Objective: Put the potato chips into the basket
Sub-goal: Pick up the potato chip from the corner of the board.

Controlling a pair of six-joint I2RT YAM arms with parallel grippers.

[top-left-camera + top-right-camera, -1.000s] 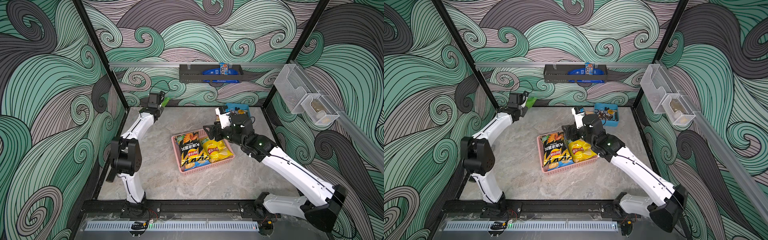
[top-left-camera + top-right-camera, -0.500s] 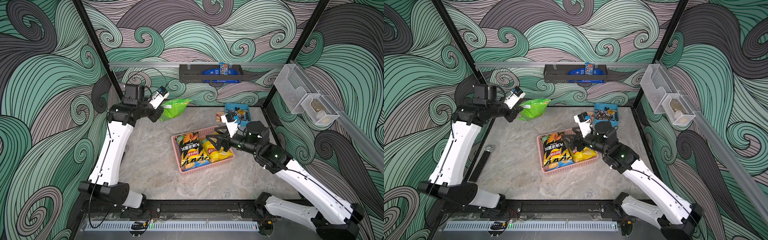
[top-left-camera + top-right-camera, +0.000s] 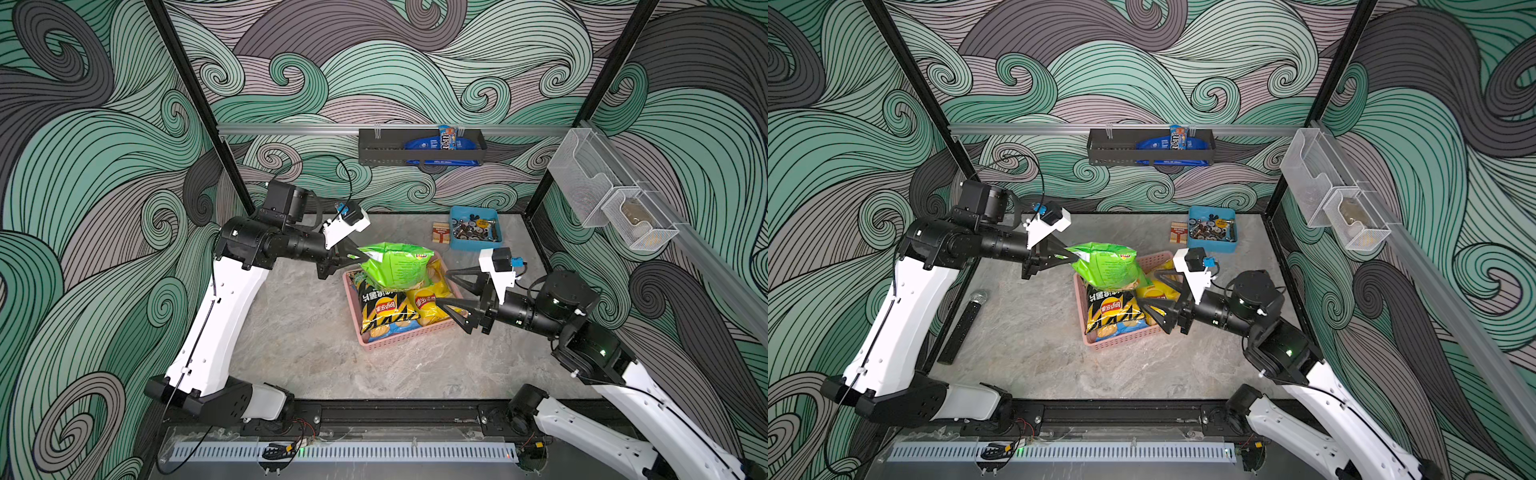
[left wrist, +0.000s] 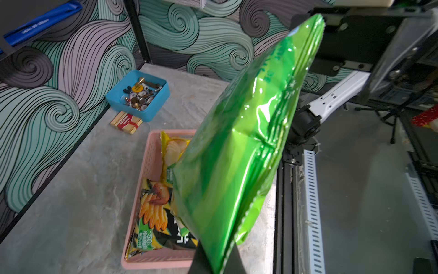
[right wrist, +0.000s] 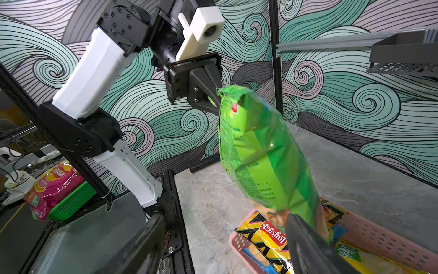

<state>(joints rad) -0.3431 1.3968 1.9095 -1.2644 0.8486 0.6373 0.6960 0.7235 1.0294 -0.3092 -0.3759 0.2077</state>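
The left hand (image 3: 356, 258) is pinching the top seam of the light green chip bag (image 3: 395, 270), its fingers (image 5: 208, 95) pressed together on the foil. The bag is hanging tilted over the far left part of the pink basket (image 3: 409, 332), with its lower end sagging toward the bags inside. Whether it is touching them cannot be told.

Inside the basket, the black-and-yellow bag (image 3: 384, 309) is lying along the left side and the bright yellow bag (image 3: 428, 303) is lying beside it on the right. A strip of the blue bag (image 3: 1121, 328) is showing under the black-and-yellow one at the basket's near wall.

The right hand (image 3: 441, 286) is hovering over the basket's right edge, its fingers spread wide and holding nothing. It is pointing in toward the basket, just above the yellow bag.

On the counter (image 3: 307, 345), the blue tray of metal hardware (image 3: 473, 228) and the small red box (image 3: 441, 232) are sitting beyond the basket's far right corner, apart from it. A black microphone (image 3: 969, 316) is lying well to the basket's left.
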